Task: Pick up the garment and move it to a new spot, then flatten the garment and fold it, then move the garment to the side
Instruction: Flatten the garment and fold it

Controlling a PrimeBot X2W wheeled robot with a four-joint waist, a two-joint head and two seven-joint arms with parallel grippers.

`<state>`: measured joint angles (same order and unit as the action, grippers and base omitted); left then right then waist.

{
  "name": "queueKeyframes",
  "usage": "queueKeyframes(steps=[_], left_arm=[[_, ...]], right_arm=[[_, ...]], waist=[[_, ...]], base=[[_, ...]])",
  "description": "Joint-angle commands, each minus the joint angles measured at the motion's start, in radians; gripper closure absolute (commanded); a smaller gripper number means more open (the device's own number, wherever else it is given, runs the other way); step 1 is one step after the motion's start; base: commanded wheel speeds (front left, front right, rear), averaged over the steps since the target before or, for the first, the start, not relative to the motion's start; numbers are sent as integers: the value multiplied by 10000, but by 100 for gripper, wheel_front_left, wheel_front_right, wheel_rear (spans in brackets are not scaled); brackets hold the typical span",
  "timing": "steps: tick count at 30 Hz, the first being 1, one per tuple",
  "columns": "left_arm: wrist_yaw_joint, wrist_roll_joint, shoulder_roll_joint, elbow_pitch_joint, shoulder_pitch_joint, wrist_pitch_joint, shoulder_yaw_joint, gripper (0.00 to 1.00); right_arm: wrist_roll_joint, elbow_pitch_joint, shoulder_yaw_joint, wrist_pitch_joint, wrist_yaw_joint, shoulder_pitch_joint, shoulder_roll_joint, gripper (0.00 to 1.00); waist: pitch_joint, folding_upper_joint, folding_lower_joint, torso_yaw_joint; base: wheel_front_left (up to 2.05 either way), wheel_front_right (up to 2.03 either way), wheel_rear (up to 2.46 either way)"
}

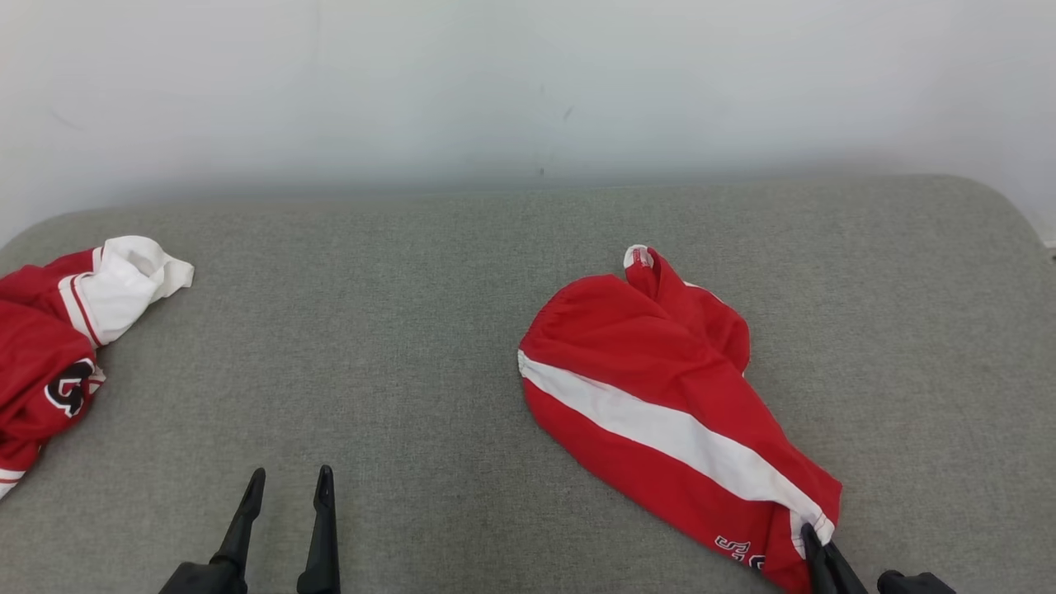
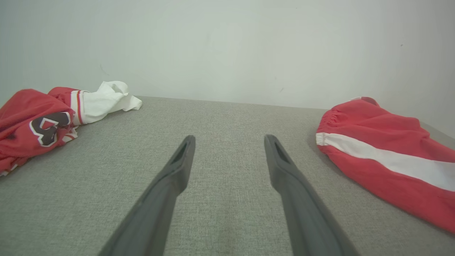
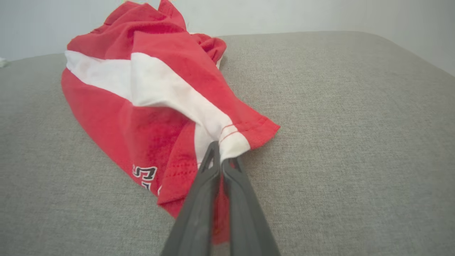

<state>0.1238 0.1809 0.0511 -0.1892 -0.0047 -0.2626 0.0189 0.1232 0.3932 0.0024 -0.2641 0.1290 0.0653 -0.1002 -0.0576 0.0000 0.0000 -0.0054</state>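
Count so far:
- Garments: 2. The striped garment is red with 1 white band. The bunched garment is red with white parts.
- Printed marks: 2. There's 1 dark-and-white figure on the bunched garment and 1 line of lettering near the striped garment's hem.
- Labels: 1 small white tab at the striped garment's far end.
- Hands: 2, left hand and right hand.
- Fingers: 4, two dark ones per hand.
- Surface: 1, grey fabric.
- Wall: 1, pale.
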Motion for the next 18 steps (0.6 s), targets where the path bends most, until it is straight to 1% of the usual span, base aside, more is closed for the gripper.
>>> queueKeyframes(steps=[1, 2, 10, 12, 18], left_arm=[[29, -47, -13, -36, 23, -36, -38, 0], [36, -50, -13, -47, 36, -36, -48, 0], [58, -206, -14, -145, -478, -36, 131, 0], [66, -178, 11, -250, -752, -36, 414, 0], [69, 254, 516, -956, -1860, -36, 1535, 0]], right_arm=[[-8, -90, -53, -3, 35, -62, 74, 2], [-31, -162, -104, -3, 35, -118, 117, 0], [-227, -1371, -541, -3, 35, -245, 371, 0], [-292, -1606, -526, -3, 35, -270, 420, 0], [-252, -1910, -312, -3, 35, -528, 485, 0]], waist=[[21, 0, 0, -56], [22, 0, 0, -81], [-11, 0, 0, -444], [-66, 0, 0, -600], [-371, 0, 0, -1251]], base=[[0, 0, 0], [0, 0, 0], [0, 0, 0], [0, 0, 0], [0, 0, 0]])
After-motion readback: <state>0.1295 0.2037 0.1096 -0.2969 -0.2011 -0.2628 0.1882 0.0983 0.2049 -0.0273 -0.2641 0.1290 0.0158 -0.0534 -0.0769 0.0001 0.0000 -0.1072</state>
